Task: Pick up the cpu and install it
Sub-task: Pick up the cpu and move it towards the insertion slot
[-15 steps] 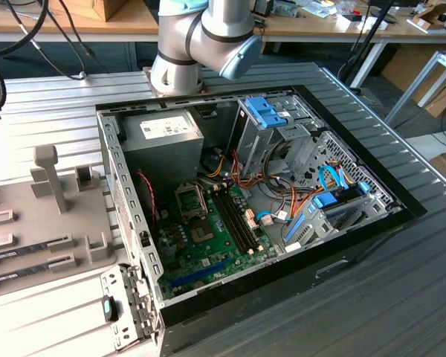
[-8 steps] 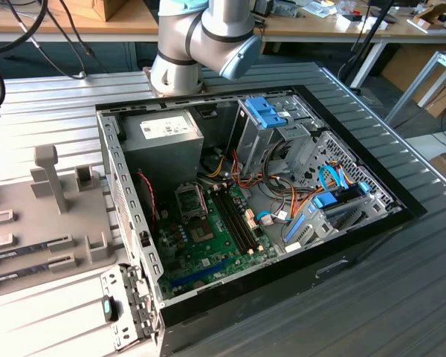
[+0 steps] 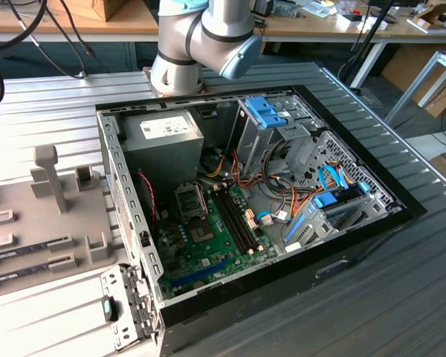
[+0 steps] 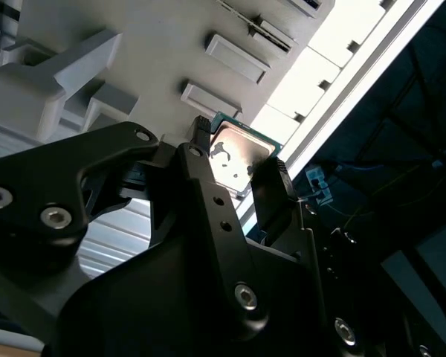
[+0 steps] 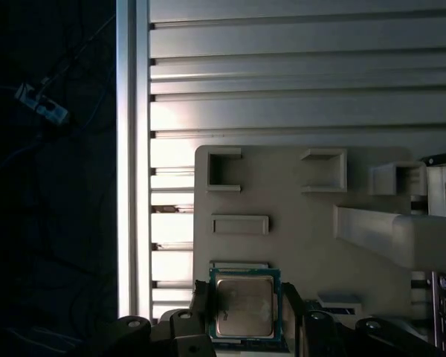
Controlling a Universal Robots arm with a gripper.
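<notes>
- The gripper [image 4: 236, 158] is pinched on the cpu [image 4: 230, 156]. One black finger [image 4: 271, 178] presses each of two opposite sides, as both wrist views show.
- The cpu sits flat between the fingertips, over the grey tray [image 5: 305, 238] and close to one of the tray's edges.
- On the tray just beyond the chip lie shallow rectangular pockets [image 5: 239, 224]. A tall raised block [image 5: 394, 234] stands further off to one side.
- The tray rests on a ribbed metal table [image 5: 282, 74]. The table's bright edge rail [image 5: 132, 149] runs near the tray's side, with dark floor beyond it.
- In the exterior view the open computer case [image 3: 357, 245] lies right beside the tray, towards the exterior view's right. The motherboard [image 3: 208, 253] and its socket [image 3: 191, 199] lie exposed from above, walled in by the case rim.
- The cpu is a small square with a silver-grey metal top and a thin green rim. Glare falls on its face.
</notes>
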